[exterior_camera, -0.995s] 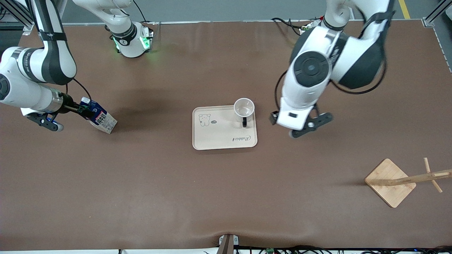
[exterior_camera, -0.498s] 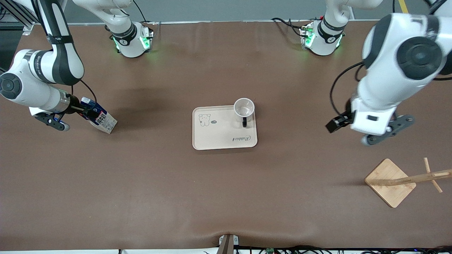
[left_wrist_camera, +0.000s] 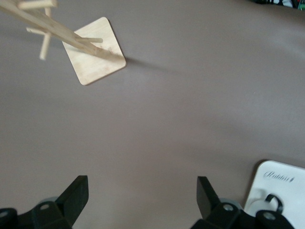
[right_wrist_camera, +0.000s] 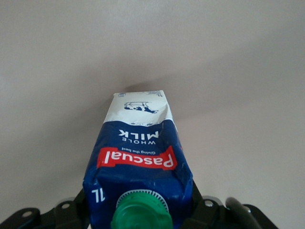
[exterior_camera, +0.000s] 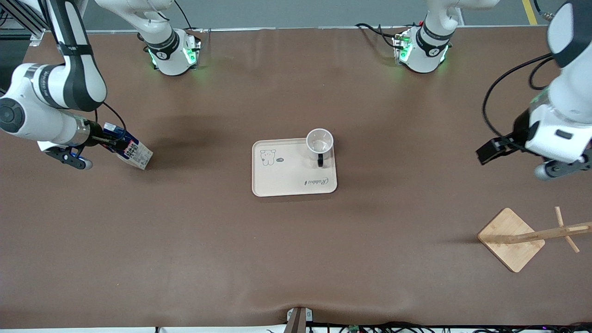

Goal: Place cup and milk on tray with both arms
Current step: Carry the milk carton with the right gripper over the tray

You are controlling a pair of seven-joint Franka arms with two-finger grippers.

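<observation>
The tray [exterior_camera: 294, 167] lies flat near the middle of the brown surface [exterior_camera: 296, 259], well clear of every edge, with bare surface open all round it. The cup [exterior_camera: 319, 141] stands upright on the tray, in the corner toward the robot bases and the left arm's end; its handle points toward the front camera. The remainder of the tray is unoccupied.

The milk [exterior_camera: 129, 152] sits near the edge at the right arm's end, well apart from the tray, with open surface between the two. It is tilted, and whether its base touches the surface cannot be told. The right end effector [exterior_camera: 107, 145] is closed on its top, fingers [right_wrist_camera: 202, 210] pressed against both sides of the carton just beside the green cap.

The left end effector [left_wrist_camera: 142, 198] hangs over bare surface near the edge at the left arm's end, well away from the tray, fingers [left_wrist_camera: 74, 195] spread wide and holding nothing. A wooden stand [exterior_camera: 511, 239] occupies the corner nearer the front camera at that end.

Legible markings: the carton reads "Pascual" on a red band, "WHOLE MILK" in white, and "1L" (smaller print beneath is unreadable). The tray carries cursive "Rabbit" script and a small bear drawing.
</observation>
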